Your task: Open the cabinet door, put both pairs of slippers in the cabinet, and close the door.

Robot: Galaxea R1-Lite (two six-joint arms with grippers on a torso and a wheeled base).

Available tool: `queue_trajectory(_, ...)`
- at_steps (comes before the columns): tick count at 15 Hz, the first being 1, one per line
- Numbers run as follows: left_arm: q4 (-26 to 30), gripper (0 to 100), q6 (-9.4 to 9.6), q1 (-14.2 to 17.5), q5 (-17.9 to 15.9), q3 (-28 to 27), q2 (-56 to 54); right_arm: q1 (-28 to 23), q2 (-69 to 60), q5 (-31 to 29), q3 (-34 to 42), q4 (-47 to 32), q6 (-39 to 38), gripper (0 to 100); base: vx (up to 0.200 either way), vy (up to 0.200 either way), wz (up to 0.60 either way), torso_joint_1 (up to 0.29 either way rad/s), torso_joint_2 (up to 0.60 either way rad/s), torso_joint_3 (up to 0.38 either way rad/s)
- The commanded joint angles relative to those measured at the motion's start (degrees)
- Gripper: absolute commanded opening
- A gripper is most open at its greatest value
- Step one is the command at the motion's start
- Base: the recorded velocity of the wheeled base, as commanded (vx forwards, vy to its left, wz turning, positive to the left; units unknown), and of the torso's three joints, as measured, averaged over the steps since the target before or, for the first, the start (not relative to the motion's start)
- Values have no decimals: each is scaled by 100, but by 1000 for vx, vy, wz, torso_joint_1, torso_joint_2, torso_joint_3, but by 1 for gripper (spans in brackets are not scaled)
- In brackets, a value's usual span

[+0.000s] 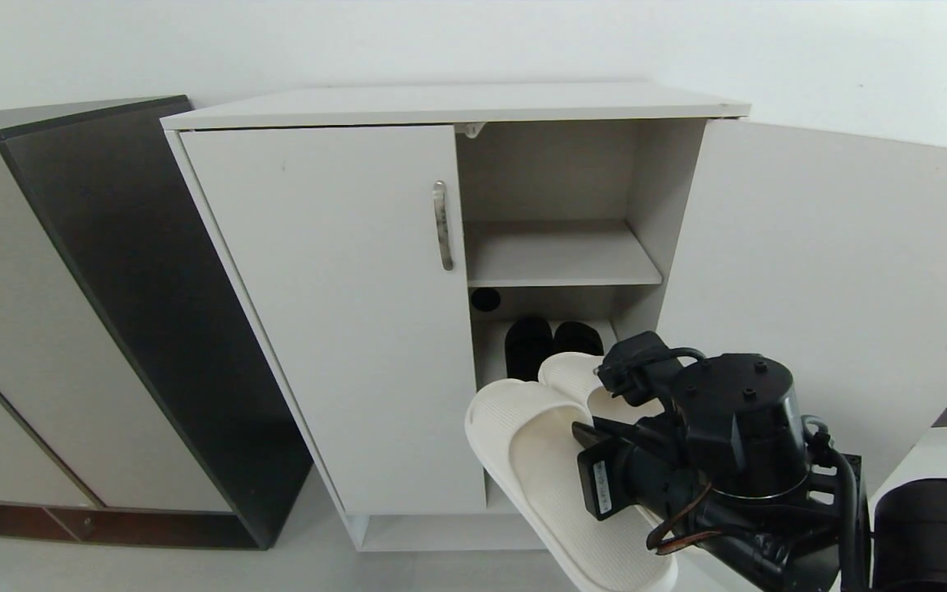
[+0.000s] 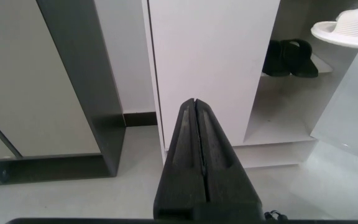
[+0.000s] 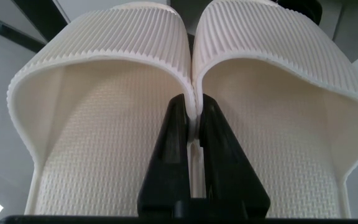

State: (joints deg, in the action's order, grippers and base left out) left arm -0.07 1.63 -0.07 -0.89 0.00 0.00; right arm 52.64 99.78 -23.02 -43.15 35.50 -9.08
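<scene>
Head view: we see the white cabinet point(image 1: 457, 103) against a pale wall, its right door point(image 1: 819, 279) swung wide open and its left door point(image 1: 334, 312) shut, a metal handle point(image 1: 441, 225) upright near that door's inner edge. Inside the open half, the upper shelf point(image 1: 560, 255) is bare. On the shelf below it the black slippers point(image 1: 552, 344) sit side by side toward the back. In front of that opening the right arm point(image 1: 736, 436) holds the white slippers point(image 1: 535, 444) in the air, side by side and tilted, their soles down and their front ends just at the cabinet's opening. A dark cabinet point(image 1: 136, 312) stands just beside the white one on its left.

Left wrist view: we see the left gripper point(image 2: 194, 102) with its two fingers pressed flat together and nothing between them, hanging above the pale floor point(image 2: 135, 186) in front of the shut door. Beyond it the black pair lies in the middle compartment, and one white slipper shows in the air nearby.

Right wrist view: we see the right gripper point(image 3: 194, 118) pinching the touching inner walls of the two white slippers, one finger inside each shoe, ribbed straps at the far end.
</scene>
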Motion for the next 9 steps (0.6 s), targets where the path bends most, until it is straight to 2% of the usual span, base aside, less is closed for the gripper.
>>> queue_trajectory(1,-1,0,-5,-1,1,0,0,1,50,-19,0,10,3,0,0,0,0,0,0,0)
queue_trajectory(3,-1,0,-5,-1,1,0,9,-8,121,-89,-70,45,73,0,0,0,0,0,0,0)
queue_trajectory(5,-1,0,-5,-1,1,0,0,10,314,-599,-642,-78,12,0,0,0,0,0,0,0)
queue_trajectory(6,-1,0,4,7,1,0,0,36,376,-1109,-949,-421,-129,0,0,0,0,0,0,0)
queue_trajectory(9,-1,0,4,-1,1,0,0,344,384,-1900,-2215,-2082,-981,0,0,0,0,0,0,0)
